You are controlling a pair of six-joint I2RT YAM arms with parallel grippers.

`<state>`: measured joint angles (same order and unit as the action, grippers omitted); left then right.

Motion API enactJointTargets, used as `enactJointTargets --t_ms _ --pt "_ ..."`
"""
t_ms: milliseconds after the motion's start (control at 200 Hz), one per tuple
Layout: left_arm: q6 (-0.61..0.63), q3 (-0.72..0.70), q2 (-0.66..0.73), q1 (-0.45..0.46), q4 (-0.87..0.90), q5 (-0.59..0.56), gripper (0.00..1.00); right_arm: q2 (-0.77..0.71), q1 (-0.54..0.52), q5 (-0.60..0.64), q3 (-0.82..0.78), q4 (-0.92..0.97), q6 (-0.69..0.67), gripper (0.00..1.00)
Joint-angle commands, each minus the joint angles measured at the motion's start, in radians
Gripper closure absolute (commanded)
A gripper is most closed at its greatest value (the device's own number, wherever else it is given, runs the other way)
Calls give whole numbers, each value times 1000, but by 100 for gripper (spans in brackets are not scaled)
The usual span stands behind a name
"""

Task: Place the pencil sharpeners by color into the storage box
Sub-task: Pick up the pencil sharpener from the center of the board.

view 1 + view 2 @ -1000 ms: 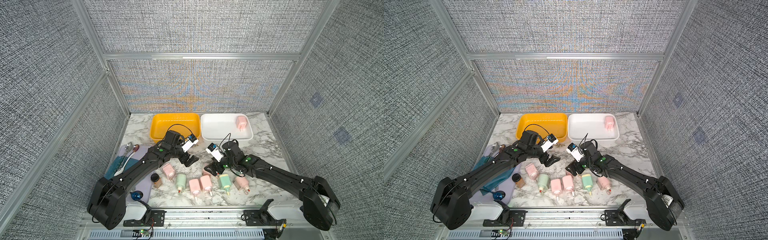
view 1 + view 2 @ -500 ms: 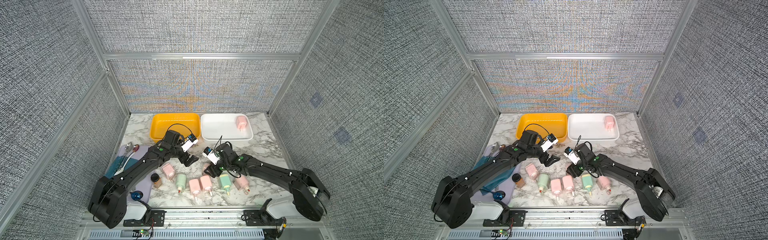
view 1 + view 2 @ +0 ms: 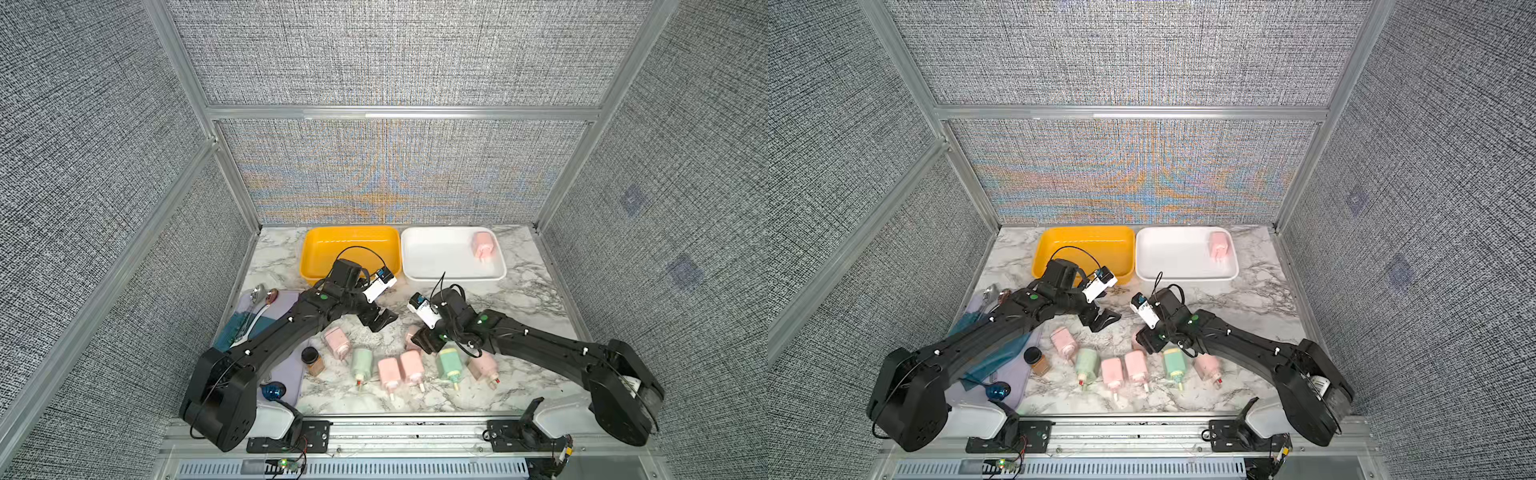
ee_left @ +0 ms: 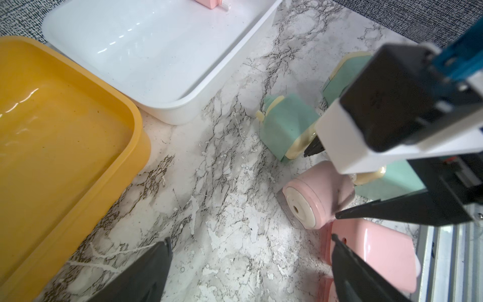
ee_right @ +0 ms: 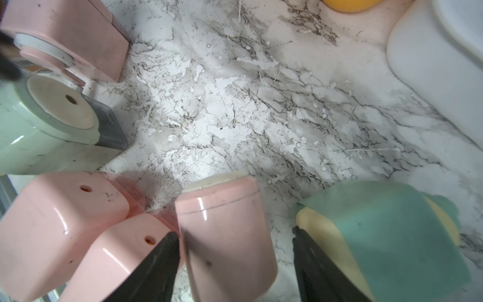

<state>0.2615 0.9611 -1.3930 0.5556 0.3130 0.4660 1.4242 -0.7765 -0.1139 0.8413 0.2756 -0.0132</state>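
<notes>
My right gripper (image 5: 234, 231) is part open around a pink sharpener (image 5: 222, 209) that lies on the marble, one finger wedged beside a green sharpener (image 5: 386, 235). In both top views the right gripper (image 3: 419, 337) (image 3: 1144, 341) hides most of that pink sharpener (image 3: 411, 332). My left gripper (image 4: 250, 238) (image 3: 380, 322) stands open over bare marble, nothing between its fingers. Several pink and green pencil sharpeners (image 3: 389, 374) (image 3: 361, 363) lie in a row near the front edge. One pink sharpener (image 3: 483, 247) lies in the white box (image 3: 436, 266). The yellow box (image 3: 307, 257) holds nothing.
A small brown jar (image 3: 311, 360) with a black lid stands left of the row. A lilac mat (image 3: 286, 374) at the left carries spoons (image 3: 259, 293), a blue cloth (image 3: 232, 332) and a blue ball (image 3: 273, 390). Grey walls close in three sides.
The right gripper's jaws have narrowed around the pink sharpener and the right arm has shifted a little to the left. The left arm has not moved.
</notes>
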Motion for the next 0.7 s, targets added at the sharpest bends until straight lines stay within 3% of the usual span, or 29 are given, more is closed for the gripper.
enactJointTargets --t_ms 0,696 --pt "8 7 -2 -1 -2 -2 1 22 -9 -19 16 7 -8 27" --pt "2 -1 -5 -5 -3 -6 1 97 -20 9 40 12 -43 28"
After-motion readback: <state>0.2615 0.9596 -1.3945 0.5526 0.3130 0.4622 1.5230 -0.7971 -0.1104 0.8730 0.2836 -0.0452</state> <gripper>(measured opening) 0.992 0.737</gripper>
